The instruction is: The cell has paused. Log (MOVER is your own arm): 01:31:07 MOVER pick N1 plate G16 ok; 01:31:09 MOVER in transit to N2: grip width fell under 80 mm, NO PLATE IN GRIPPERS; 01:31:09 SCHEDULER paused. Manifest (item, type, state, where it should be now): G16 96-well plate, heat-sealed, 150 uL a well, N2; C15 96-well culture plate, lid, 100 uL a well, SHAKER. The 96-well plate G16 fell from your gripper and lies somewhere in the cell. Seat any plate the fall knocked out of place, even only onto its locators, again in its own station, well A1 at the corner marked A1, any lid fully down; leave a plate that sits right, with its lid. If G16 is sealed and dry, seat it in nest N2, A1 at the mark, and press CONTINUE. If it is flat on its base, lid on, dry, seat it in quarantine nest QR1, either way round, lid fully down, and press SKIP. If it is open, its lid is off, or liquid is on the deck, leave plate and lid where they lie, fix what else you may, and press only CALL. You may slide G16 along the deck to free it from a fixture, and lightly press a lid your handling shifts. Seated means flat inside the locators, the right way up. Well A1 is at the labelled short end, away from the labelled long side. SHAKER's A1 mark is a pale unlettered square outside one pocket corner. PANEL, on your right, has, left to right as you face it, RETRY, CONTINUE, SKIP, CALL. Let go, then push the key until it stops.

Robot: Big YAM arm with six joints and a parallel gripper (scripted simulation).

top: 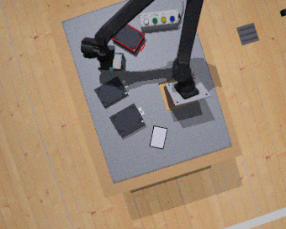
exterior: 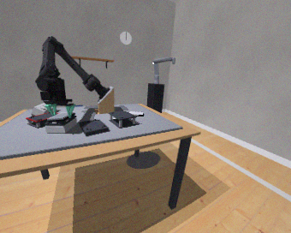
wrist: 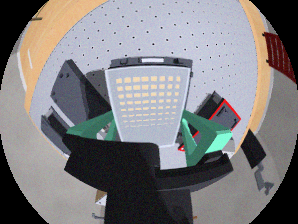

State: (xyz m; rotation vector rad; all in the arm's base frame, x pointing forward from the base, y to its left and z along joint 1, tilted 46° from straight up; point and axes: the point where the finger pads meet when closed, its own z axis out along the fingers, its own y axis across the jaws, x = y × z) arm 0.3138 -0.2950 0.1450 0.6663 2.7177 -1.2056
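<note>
My gripper (top: 113, 64) is at the back left of the grey deck, shut on a 96-well plate (wrist: 148, 102) with pale orange wells, its green fingers on the two long sides. In the wrist view the plate sits tilted between the fingers, over a grey block. In the side view the fingers (exterior: 60, 110) stand over a grey block (exterior: 59, 127); I cannot tell whether the plate touches it. A white rectangular plate (top: 158, 137) lies flat on the deck at the front, apart from all stations.
A red-edged nest (top: 129, 38) sits behind the gripper. The key panel (top: 159, 19) is at the back edge. Two dark nests (top: 111, 92) (top: 126, 119) stand mid-deck. The arm's base (top: 187, 90) is on the right.
</note>
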